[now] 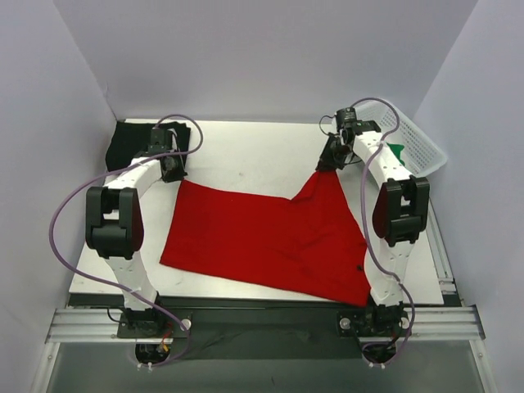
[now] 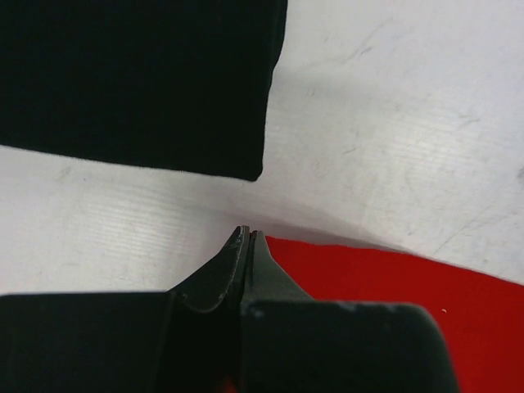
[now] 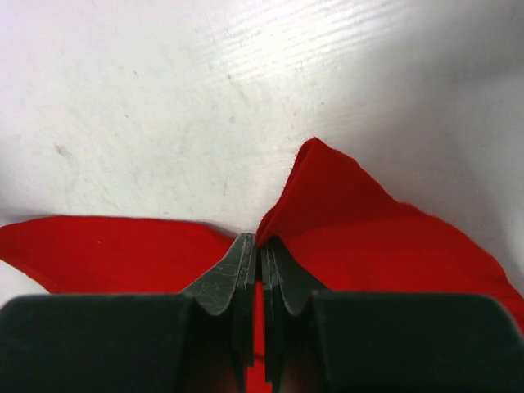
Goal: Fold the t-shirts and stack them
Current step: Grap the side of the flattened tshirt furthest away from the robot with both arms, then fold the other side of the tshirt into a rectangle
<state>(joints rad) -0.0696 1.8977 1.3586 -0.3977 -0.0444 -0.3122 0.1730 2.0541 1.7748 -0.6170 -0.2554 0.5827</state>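
The red t-shirt (image 1: 262, 237) lies spread across the white table (image 1: 246, 160). My left gripper (image 1: 174, 169) is at its far left corner. In the left wrist view that gripper (image 2: 248, 232) is shut, with red cloth (image 2: 393, 278) starting at its tips and a sliver of red showing beneath them. My right gripper (image 1: 327, 162) is shut on the far right corner, which is lifted off the table. In the right wrist view red cloth (image 3: 368, 229) bunches up out of the closed gripper (image 3: 262, 239). The black t-shirt (image 1: 124, 146) (image 2: 139, 82) lies folded at the back left. A bit of the green t-shirt (image 1: 397, 151) shows in the basket.
A white mesh basket (image 1: 422, 143) stands at the back right of the table, beside my right arm. White walls close in the table on three sides. The black t-shirt sits just behind my left gripper.
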